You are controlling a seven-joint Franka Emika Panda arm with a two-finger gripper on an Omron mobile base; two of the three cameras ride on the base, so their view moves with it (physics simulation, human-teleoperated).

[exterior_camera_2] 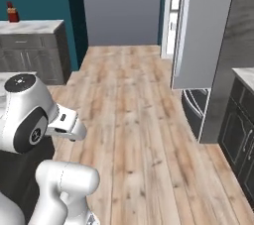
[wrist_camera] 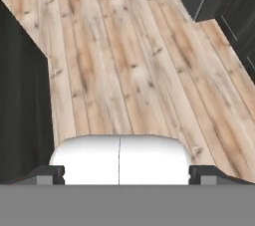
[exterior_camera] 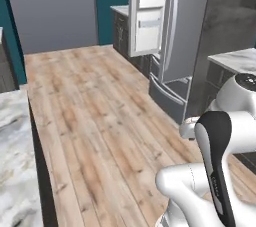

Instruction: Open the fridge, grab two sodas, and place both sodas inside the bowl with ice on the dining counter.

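A: Where is the fridge (exterior_camera: 172, 46) seen?

B: It is seen at the far right of the wooden floor (exterior_camera: 95, 116) in the left base view, tall and grey. One upper door (exterior_camera: 147, 13) is swung open, so that its white inner lining and door shelves are shown. The other grey door is swung open too, with a long vertical handle, and two low drawers (exterior_camera: 170, 93) are seen beneath it.

A: And from the other side?

B: In the right base view the fridge (exterior_camera_2: 201, 30) is shown at the upper right, with an open door edge-on and a strip of white interior visible behind it. A dark drawer front is seen low down, just beside dark cabinets (exterior_camera_2: 243, 125).

A: Are the sodas or the bowl made out?

B: They cannot be made out; the inside of the fridge is too narrow and blurred for its contents to be told.

A: What of the worktop?

B: A marbled slab (exterior_camera: 12, 161) is seen along the left edge of the left base view. Another marble-topped grey cabinet (exterior_camera_2: 32, 45) is shown at the upper left of the right base view, with a small red item (exterior_camera_2: 12, 12) on it.

A: How are the jaws set?

B: In the hand view two dark tips (wrist_camera: 50, 174) are seen far apart at the bottom edge, above bare floor, with nothing held between them. The jaws are thus spread.
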